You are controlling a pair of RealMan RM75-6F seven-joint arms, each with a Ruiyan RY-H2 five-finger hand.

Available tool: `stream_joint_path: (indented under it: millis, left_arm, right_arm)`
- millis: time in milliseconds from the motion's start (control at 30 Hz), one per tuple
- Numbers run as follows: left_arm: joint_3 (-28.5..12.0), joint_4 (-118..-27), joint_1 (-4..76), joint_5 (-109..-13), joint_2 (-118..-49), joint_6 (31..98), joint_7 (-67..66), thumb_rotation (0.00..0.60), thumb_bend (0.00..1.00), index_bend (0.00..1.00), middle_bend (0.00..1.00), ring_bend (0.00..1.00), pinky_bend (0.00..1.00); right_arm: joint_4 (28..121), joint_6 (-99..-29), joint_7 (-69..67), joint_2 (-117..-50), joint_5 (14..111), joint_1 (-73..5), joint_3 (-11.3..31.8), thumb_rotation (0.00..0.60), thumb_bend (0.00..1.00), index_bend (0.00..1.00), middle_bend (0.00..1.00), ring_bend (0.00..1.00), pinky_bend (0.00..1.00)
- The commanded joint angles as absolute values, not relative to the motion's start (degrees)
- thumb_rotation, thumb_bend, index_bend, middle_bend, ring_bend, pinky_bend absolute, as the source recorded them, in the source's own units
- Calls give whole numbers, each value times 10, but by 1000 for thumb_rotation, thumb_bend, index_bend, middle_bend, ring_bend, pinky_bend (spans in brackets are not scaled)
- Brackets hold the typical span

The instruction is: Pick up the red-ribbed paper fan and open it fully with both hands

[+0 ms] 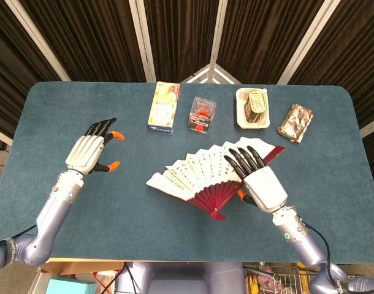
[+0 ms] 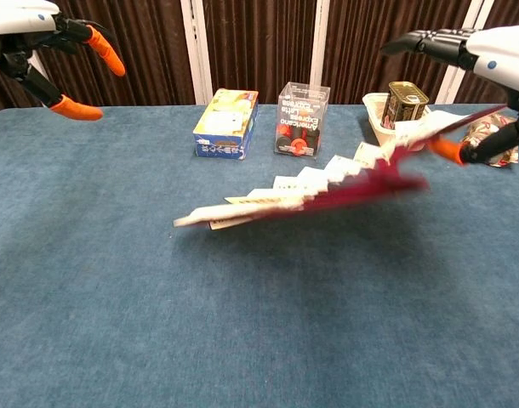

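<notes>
The left hand (image 1: 89, 150), at centre-left of the head view, hangs empty with its orange-tipped fingers (image 1: 115, 135) spread, well apart from everything. The right hand (image 1: 259, 179), at lower right of centre, is above one end of the red-ribbed paper fan (image 1: 205, 174); its dark fingers lie straight over the paper, but whether it holds the outer rib cannot be told. The fan is spread wide near the centre of the blue cloth-covered table (image 1: 175, 226), pivot toward the bottom edge; the chest view shows it blurred, its left end low near the cloth, its right end raised toward the hand.

Step in hand, as judged: the fan appears open, so the spreading is essentially complete. The next move would call for the left hand to take hold of the free end if both hands are to present it.

Along the top of the frame stand a yellow-and-blue carton (image 2: 226, 123) and a clear plastic box (image 2: 302, 120) whose label reads "Americano Espresso Latte".
</notes>
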State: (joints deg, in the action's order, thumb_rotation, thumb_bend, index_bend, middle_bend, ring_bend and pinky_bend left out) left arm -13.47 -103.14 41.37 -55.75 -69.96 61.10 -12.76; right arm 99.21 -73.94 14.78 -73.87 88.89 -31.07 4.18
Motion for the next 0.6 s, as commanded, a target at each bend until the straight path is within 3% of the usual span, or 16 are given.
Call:
stream_joint_path:
  millis: [33, 267, 467, 600]
  left_arm:
    - [-135, -1034, 410, -560, -694, 609, -121, 600, 297, 277, 0, 0, 0]
    - [-133, -1036, 401, -567, -680, 605, -106, 600, 276, 250, 0, 0, 0]
    - [-130, -1040, 392, -580, -666, 606, -95, 600, 276, 242, 0, 0, 0]
    - [-129, -1040, 388, -584, -656, 605, -92, 600, 275, 238, 0, 0, 0]
  right_arm:
    - [1005, -728, 161, -731, 888, -309, 37, 600, 215, 0, 1, 0, 0]
    - [1032, -697, 209, -706, 880, -307, 23, 600, 154, 0, 0, 0, 0]
    - [996, -643, 374, -663, 916, -327, -1, 600, 146, 0, 0, 0, 0]
    - [1005, -610, 413, -644, 908, -333, -9, 600, 115, 0, 0, 0, 0]
